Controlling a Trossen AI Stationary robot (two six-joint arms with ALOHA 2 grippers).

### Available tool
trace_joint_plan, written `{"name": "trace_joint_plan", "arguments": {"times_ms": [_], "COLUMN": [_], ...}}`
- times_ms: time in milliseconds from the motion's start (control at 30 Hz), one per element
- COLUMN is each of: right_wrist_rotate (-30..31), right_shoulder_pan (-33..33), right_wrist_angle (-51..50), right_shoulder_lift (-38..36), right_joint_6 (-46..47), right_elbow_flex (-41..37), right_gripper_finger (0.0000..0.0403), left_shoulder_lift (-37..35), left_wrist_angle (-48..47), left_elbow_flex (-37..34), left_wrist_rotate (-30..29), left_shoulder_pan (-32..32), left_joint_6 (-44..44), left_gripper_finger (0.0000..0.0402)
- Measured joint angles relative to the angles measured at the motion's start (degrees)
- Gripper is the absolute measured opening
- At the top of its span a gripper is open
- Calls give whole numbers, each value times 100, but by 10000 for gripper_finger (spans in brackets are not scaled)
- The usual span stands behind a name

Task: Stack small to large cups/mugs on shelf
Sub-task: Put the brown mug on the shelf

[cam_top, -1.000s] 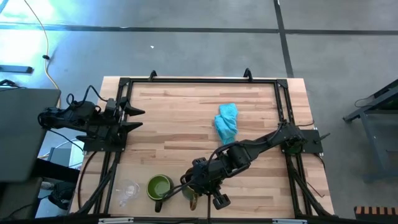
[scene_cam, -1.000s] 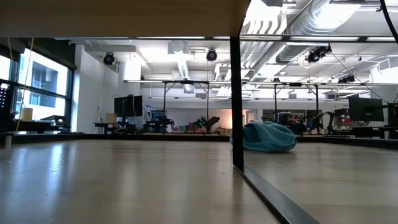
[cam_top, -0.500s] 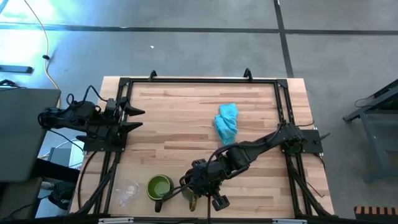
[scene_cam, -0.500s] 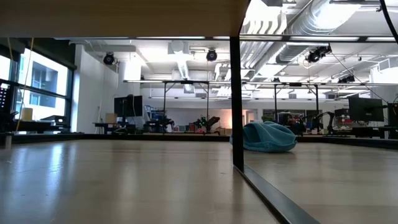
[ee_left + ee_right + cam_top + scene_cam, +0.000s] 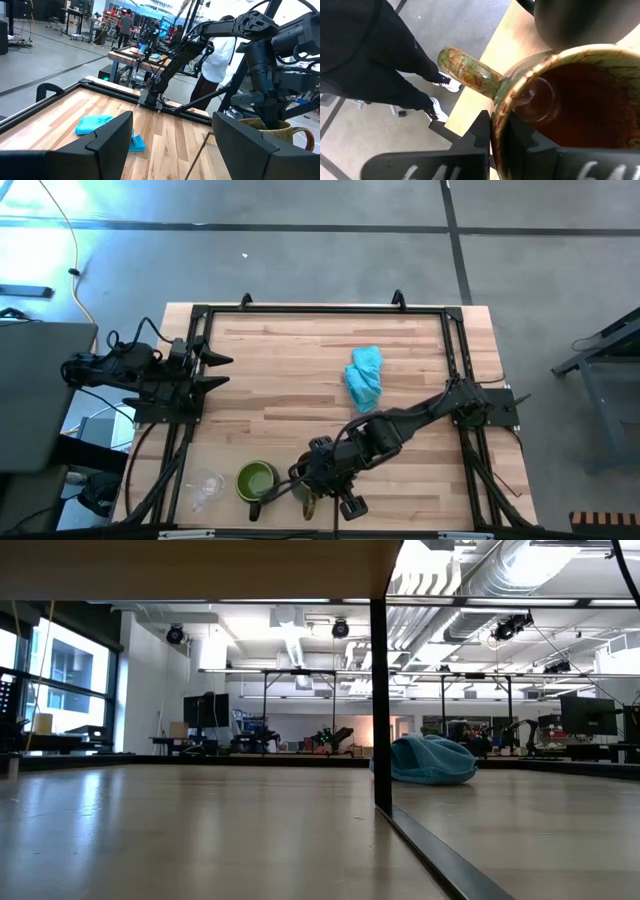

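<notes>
The brown mug [image 5: 308,500] stands at the near edge of the pale wooden shelf [image 5: 300,370]; it also shows in the right wrist view [image 5: 570,95] and the left wrist view [image 5: 267,131]. My right gripper [image 5: 318,492] is shut on it. The green mug [image 5: 257,480] sits just left of it, and the tiny clear cup [image 5: 205,486] left of that, both on their bases. My left gripper [image 5: 222,372] is open and empty at the table's left side, its fingers [image 5: 112,142] pointing across the table. My right gripper holds the brown mug by its rim [image 5: 499,117], close beside the handle [image 5: 470,70]. One finger [image 5: 555,160] is inside the mug and one finger [image 5: 445,160] outside, coming from above. The mug is upright; whether its base is on the wood, I cannot tell.
A light-blue cloth [image 5: 365,377] lies bunched right of the middle; it also shows in the low view [image 5: 430,760]. Black frame rails [image 5: 320,309] run round the wood. A person's legs [image 5: 380,55] stand just beyond the near edge by the brown mug.
</notes>
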Motion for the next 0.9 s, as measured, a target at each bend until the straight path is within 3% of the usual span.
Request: {"name": "trace_joint_plan", "arguments": {"times_ms": [500,733,900], "right_wrist_rotate": [1,-30,-30], "right_shoulder_pan": [37,37,37], "right_wrist_angle": [34,67,68], "right_shoulder_lift": [28,42,42], "right_joint_6": [4,68,63], "right_elbow_flex": [7,0,0], "right_gripper_finger": [5,35,31], "left_shoulder_lift": [1,1,0], "left_wrist_angle": [2,2,2], "left_elbow_flex": [0,0,0], "left_wrist_rotate": [23,87,87], "left_shoulder_pan": [1,2,0], "left_joint_6": [-1,-2,1], "left_gripper_finger": [262,262,262]}}
